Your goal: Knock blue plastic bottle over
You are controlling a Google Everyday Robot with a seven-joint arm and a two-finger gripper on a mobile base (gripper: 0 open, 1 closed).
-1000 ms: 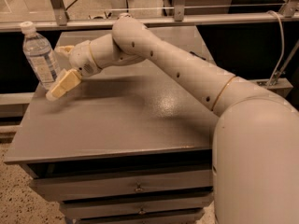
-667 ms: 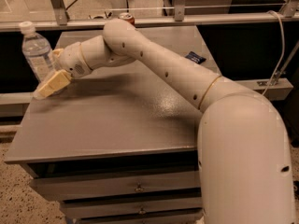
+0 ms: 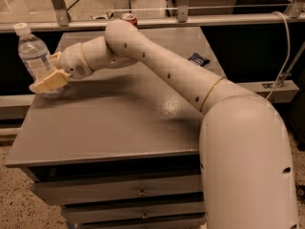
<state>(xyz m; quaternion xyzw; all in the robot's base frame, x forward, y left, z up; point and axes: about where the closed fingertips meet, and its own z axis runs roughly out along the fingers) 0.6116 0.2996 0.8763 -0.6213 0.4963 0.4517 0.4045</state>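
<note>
The blue plastic bottle (image 3: 34, 55) is clear with a white cap and pale label. It stands near the left edge of the grey cabinet top (image 3: 119, 123), leaning slightly left. My gripper (image 3: 49, 75) is at the bottle's lower right side, its cream finger (image 3: 50, 81) lying across the bottle's base and touching it. The arm reaches in from the lower right across the top.
A red Coca-Cola can (image 3: 128, 18) stands at the back edge, partly behind my arm. A small dark blue packet (image 3: 198, 59) lies at the back right. Drawers (image 3: 138, 192) front the cabinet. A metal rail and glass run behind.
My gripper has moved left across the top and reached the bottle's base. The bottle now leans slightly left.
</note>
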